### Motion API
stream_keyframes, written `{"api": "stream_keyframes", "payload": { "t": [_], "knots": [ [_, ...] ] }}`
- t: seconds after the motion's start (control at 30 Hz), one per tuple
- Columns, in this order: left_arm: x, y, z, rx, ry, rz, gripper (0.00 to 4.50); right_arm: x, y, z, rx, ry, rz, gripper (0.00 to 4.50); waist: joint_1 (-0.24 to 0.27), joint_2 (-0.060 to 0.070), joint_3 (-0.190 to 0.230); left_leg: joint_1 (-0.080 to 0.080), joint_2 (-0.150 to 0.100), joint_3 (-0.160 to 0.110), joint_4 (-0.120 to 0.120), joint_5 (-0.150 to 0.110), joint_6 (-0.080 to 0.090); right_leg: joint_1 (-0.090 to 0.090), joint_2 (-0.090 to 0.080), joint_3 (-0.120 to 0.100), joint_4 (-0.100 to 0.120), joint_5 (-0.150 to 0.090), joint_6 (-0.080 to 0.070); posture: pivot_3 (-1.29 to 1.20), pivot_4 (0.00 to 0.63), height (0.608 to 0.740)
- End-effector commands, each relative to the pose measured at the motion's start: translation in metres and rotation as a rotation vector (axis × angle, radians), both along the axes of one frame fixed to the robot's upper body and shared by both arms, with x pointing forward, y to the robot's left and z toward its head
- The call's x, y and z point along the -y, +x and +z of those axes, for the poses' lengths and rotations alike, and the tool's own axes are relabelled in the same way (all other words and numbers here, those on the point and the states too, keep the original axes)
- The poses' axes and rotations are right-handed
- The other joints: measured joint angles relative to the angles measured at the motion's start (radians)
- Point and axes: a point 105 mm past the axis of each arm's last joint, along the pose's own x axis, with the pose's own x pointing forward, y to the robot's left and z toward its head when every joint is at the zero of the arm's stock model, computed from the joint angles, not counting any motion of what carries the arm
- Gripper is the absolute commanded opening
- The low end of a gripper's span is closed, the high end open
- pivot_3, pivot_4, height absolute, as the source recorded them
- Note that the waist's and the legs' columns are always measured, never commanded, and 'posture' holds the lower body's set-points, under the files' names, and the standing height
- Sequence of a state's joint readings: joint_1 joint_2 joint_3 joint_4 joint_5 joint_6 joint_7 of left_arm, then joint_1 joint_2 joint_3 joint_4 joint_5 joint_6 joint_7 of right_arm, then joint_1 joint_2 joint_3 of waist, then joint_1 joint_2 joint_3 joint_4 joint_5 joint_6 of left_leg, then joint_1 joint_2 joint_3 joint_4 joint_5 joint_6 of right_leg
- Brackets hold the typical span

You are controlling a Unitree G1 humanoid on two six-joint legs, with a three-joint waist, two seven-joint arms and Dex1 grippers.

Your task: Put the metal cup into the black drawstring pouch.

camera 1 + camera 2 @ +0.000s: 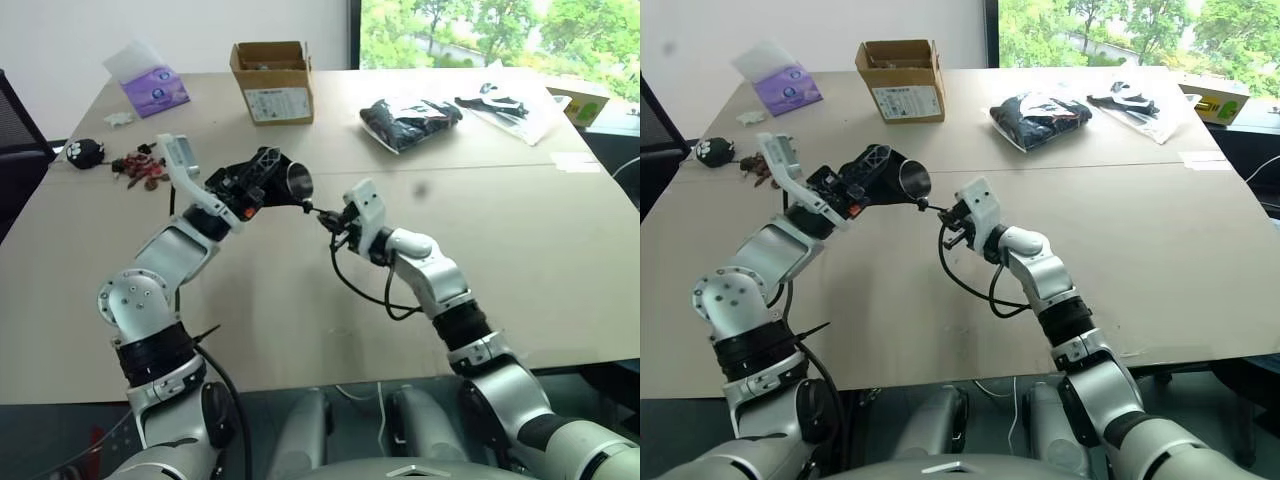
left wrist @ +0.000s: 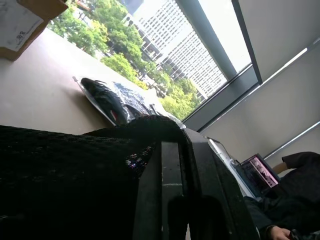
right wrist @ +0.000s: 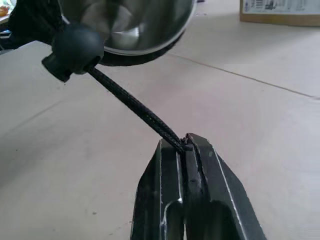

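Note:
The black drawstring pouch point(image 1: 268, 166) hangs above the table, on its side, with my left gripper point(image 1: 252, 190) shut on its fabric. Inside it sits the metal cup point(image 1: 299, 181), whose shiny open mouth faces my right gripper point(image 1: 327, 217). The pouch's thin black cord point(image 3: 134, 108) runs taut from a round stopper point(image 3: 75, 46) at the pouch mouth to my right gripper point(image 3: 185, 145), which is shut on the cord's end. The cup's rim and inside point(image 3: 131, 24) show just behind the stopper. In the left wrist view the pouch fabric point(image 2: 60, 175) lies against the fingers point(image 2: 167, 195).
At the back of the table point(image 1: 520, 230) stand a cardboard box point(image 1: 272, 80), a purple tissue pack point(image 1: 153, 88) and a clear plastic bag of black items point(image 1: 408, 120). Small bits point(image 1: 140, 166) and a black toy point(image 1: 85, 152) lie far left. A person with a laptop point(image 2: 260, 171) sits beyond.

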State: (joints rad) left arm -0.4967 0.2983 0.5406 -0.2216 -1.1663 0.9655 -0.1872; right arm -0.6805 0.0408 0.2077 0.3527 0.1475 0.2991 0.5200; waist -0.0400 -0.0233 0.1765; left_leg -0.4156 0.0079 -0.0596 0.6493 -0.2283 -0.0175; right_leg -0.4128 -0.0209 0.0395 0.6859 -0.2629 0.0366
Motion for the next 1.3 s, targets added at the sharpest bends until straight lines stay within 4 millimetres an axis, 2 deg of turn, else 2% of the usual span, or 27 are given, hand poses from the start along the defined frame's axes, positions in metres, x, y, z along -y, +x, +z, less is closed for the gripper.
{"api": "stream_keyframes", "payload": {
  "t": [0.03,0.13,0.23,0.27,0.33,0.37,0.47,0.53,0.63,0.73,0.8,0.9,0.97,1.0,1.07,1.1,1.23,1.3],
  "knots": [
    [-0.003,-0.015,0.007,0.068,0.001,0.060,0.00,0.021,0.006,0.040,0.173,0.034,-0.111,0.01,-0.001,0.000,0.000,0.000,0.001,0.000,0.000,0.000,0.000,0.000,0.000,0.001,0.000,0.000,0.000,0.00,0.150,0.740],
    [-0.013,-0.026,0.006,0.096,-0.042,0.111,0.00,0.040,0.008,0.067,0.301,-0.008,-0.180,0.01,0.001,0.000,0.000,0.000,0.001,0.000,0.000,0.000,0.000,0.000,0.000,0.000,-0.001,0.000,0.000,0.00,0.150,0.740],
    [-0.009,-0.041,-0.003,0.086,-0.031,0.083,0.91,0.053,0.004,0.102,0.437,-0.053,-0.194,0.00,0.001,0.000,0.000,0.000,0.001,0.000,-0.001,0.000,0.000,0.000,-0.001,0.000,-0.002,0.000,0.000,0.00,0.150,0.740],
    [-0.008,-0.044,-0.004,0.082,-0.036,0.081,1.37,0.054,0.002,0.107,0.455,-0.059,-0.191,0.00,0.002,0.000,0.000,0.000,0.001,0.000,-0.001,0.000,0.000,0.000,-0.001,0.001,-0.002,0.000,0.000,0.00,0.150,0.740],
    [-0.010,-0.049,-0.013,0.056,-0.028,0.110,2.45,0.056,-0.005,0.132,0.517,-0.065,-0.160,0.00,0.002,0.000,0.000,0.000,0.001,0.000,-0.001,-0.001,0.002,0.000,0.000,0.000,-0.002,0.000,0.000,0.00,0.150,0.740],
    [-0.009,-0.052,-0.017,0.051,-0.030,0.101,2.72,0.055,-0.009,0.140,0.543,-0.076,-0.142,0.00,0.001,0.000,0.000,0.000,0.001,0.000,-0.001,-0.002,0.004,0.000,0.000,0.000,-0.002,0.000,0.000,0.00,0.150,0.740],
    [-0.001,-0.060,-0.022,0.053,0.005,0.036,2.72,0.052,-0.019,0.161,0.601,-0.079,-0.115,0.00,0.001,0.000,0.000,0.001,0.001,0.000,-0.001,-0.002,0.004,0.000,0.000,0.000,-0.002,0.000,0.000,0.00,0.150,0.740],
    [0.000,-0.061,-0.024,0.059,0.043,0.013,2.72,0.054,-0.025,0.185,0.653,-0.057,-0.123,0.00,0.002,0.001,0.000,0.000,0.001,0.000,-0.001,-0.002,0.004,0.000,0.001,0.000,-0.002,0.000,0.000,0.00,0.150,0.740],
    [0.007,-0.064,-0.036,0.041,0.212,-0.046,2.72,0.061,-0.029,0.210,0.761,-0.087,-0.150,0.00,0.002,0.001,0.001,0.000,0.000,0.000,-0.001,-0.002,0.004,0.000,0.001,0.000,-0.002,0.000,0.000,0.00,0.150,0.740],
    [0.014,-0.062,-0.042,0.058,0.331,-0.071,2.72,0.069,-0.029,0.211,0.829,-0.181,-0.165,0.00,0.007,0.001,0.001,0.000,0.000,0.001,-0.002,-0.002,0.004,0.002,0.001,-0.001,-0.005,0.000,0.000,0.00,0.150,0.740],
    [0.015,-0.058,-0.036,0.094,0.339,-0.062,2.72,0.075,-0.030,0.219,0.837,-0.156,-0.186,0.00,0.006,0.001,0.001,0.000,0.000,0.001,-0.002,-0.002,0.004,0.003,0.000,-0.002,-0.007,0.000,0.000,0.00,0.150,0.740],
    [0.017,-0.051,-0.028,0.139,0.361,-0.045,2.72,0.079,-0.026,0.187,0.809,-0.293,-0.146,0.00,0.006,0.001,0.001,0.000,0.001,0.001,-0.003,-0.002,0.004,0.002,0.000,-0.001,-0.006,0.000,0.000,0.00,0.150,0.740],
    [0.018,-0.048,-0.021,0.171,0.361,-0.052,2.72,0.082,-0.026,0.188,0.808,-0.269,-0.160,0.00,0.006,0.001,0.001,0.000,0.001,0.001,-0.003,-0.002,0.004,0.002,0.000,-0.002,-0.007,0.000,0.000,0.00,0.150,0.740],
    [0.019,-0.047,-0.017,0.183,0.355,-0.059,3.24,0.082,-0.026,0.191,0.795,-0.236,-0.167,0.00,0.006,0.002,0.001,0.000,0.001,0.001,-0.004,-0.002,0.004,0.002,0.000,-0.001,-0.007,0.000,0.000,0.00,0.150,0.740],
    [0.023,-0.044,-0.007,0.244,0.429,-0.062,3.84,0.080,-0.026,0.177,0.790,-0.282,-0.145,0.00,0.001,0.002,0.001,0.000,0.001,0.001,-0.004,-0.002,0.004,0.001,0.000,0.001,-0.007,0.000,0.000,0.00,0.150,0.740],
    [0.027,-0.041,0.000,0.290,0.487,-0.061,4.41,0.080,-0.026,0.179,0.787,-0.271,-0.149,0.00,0.001,0.002,0.001,0.000,0.000,0.001,-0.004,-0.002,0.004,0.001,0.001,0.000,-0.007,0.000,0.000,0.00,0.150,0.740],
    [0.042,-0.026,0.027,0.421,0.570,-0.051,4.41,0.075,-0.028,0.183,0.804,-0.269,-0.135,0.00,0.006,0.002,0.001,0.000,0.000,0.002,-0.004,-0.002,0.004,0.001,0.001,-0.001,-0.006,0.000,0.000,0.00,0.150,0.740],
    [0.055,-0.020,0.031,0.468,0.636,-0.071,4.41,0.069,-0.033,0.182,0.825,-0.286,-0.103,0.00,0.006,0.002,0.001,-0.001,0.000,0.004,-0.004,-0.002,0.004,0.001,0.001,-0.002,-0.007,0.000,0.000,0.00,0.150,0.740]
  ]
}}
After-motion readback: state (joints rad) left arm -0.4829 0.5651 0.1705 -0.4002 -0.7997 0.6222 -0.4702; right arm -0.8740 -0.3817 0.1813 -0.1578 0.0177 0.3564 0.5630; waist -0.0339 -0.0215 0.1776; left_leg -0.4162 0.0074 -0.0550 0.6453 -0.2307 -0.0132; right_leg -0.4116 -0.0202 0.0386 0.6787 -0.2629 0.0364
